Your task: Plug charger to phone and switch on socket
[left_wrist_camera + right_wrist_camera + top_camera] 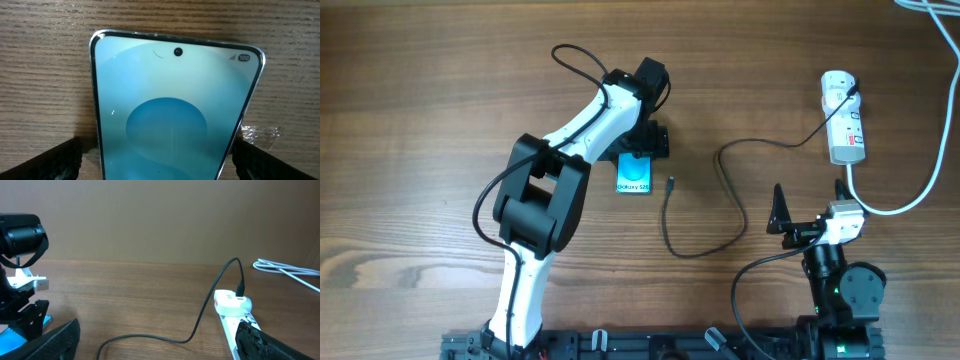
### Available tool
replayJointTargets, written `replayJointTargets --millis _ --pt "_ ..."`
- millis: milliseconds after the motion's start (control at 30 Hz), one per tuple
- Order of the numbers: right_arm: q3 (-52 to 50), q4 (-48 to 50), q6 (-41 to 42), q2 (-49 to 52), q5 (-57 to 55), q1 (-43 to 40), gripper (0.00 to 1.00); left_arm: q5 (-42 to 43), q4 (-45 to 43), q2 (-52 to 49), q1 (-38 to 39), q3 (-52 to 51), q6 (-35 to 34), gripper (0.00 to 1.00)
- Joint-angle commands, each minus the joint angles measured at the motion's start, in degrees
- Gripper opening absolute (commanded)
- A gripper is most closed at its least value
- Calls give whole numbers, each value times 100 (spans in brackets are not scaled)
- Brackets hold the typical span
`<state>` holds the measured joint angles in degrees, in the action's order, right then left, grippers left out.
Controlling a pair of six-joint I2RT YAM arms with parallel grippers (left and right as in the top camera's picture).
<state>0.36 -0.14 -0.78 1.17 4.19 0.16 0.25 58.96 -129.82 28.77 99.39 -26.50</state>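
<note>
The phone (634, 178) lies on the table with its cyan screen up, "Galaxy" text at its near end. My left gripper (638, 157) hovers over its far end. In the left wrist view the phone (170, 100) fills the frame and the left gripper (157, 162) is open, one finger on each side of it. The charger (740, 215) runs from the socket (843, 118) in a loop. Its connector (670, 184) lies free just right of the phone. My right gripper (810, 200) is open and empty below the socket. The right wrist view shows the charger (200, 320), the socket (234, 305) and the right gripper (160, 340).
A thick white cord (920, 190) runs from the socket towards the right table edge and the far corner; it also shows in the right wrist view (290, 270). The left arm (20, 280) stands at the left of the right wrist view. A scrap of clear tape (260, 132) lies beside the phone.
</note>
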Motion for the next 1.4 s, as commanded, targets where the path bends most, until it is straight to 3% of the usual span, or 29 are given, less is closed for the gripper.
replayJointTargets --millis 0,133,200,300,633,800,933,1000,1100,1200,1367 --pt "-7 20 -61 -37 -74 -24 100 -55 -4 -306 -17 -17 -76 100" --pt "-7 17 -61 -37 -72 -24 100 -55 37 -306 -17 -17 -76 100" --pt "-7 17 -61 -37 -72 -24 100 -57 37 -306 -17 -17 -76 85" --pt "-7 17 -61 -37 -72 -24 100 -55 37 -306 -17 -17 -76 72" --pt "-7 17 -61 -37 -72 -24 100 81 271 304 -17 7 -98 73" --pt "-7 17 -63 -37 -72 -24 100 841 496 723 -20 7 -96 73" --pt "-7 17 -63 -37 -72 -24 100 2006 769 927 -122 7 -57 73" --pt "-7 17 -61 -37 -72 -24 100 3014 887 1003 -232 7 260 73" --pt "-7 17 -61 -37 -72 -24 100 5202 992 1038 -485 7 684 73" --pt "-7 20 -63 -37 -72 -24 100 6848 988 1038 -791 7 680 73" --pt "-7 20 -61 -37 -72 -24 100 8443 988 1038 -1152 7 678 73"
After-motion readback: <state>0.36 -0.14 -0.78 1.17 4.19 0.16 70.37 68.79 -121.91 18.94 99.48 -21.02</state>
